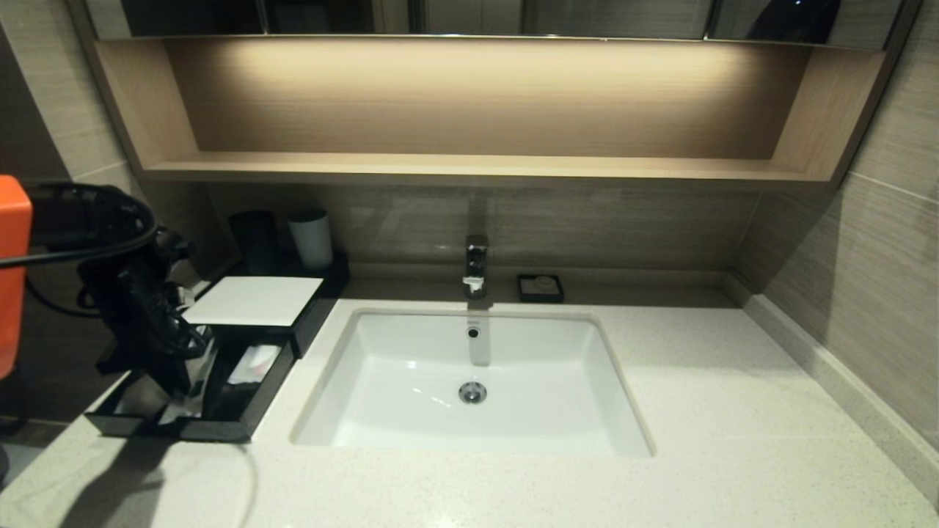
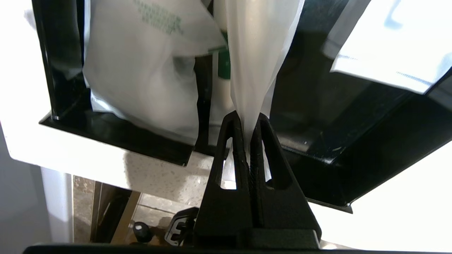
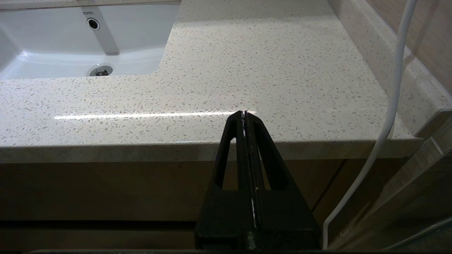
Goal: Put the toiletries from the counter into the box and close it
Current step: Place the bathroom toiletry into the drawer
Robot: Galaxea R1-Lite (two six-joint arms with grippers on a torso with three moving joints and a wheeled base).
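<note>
The black box (image 1: 253,299) with a white top panel stands on the counter (image 1: 697,381) at the left, its drawer (image 1: 242,425) pulled out toward me. My left gripper (image 1: 180,381) hangs over the open drawer. In the left wrist view it (image 2: 250,121) is shut on the end of a clear plastic toiletry packet (image 2: 254,53) that reaches into the drawer (image 2: 317,148). A clear pouch with green print (image 2: 141,70) and a packet with a green band (image 2: 223,63) lie in the drawer beside it. My right gripper (image 3: 244,114) is shut and empty, held above counter height in front of the counter's front edge.
A white sink (image 1: 469,381) with a faucet (image 1: 475,268) is set in the counter's middle. A small black soap dish (image 1: 541,287) sits behind it. A black tumbler (image 1: 254,242) and a white cup (image 1: 311,238) stand behind the box. A white cable (image 3: 388,106) hangs by my right gripper.
</note>
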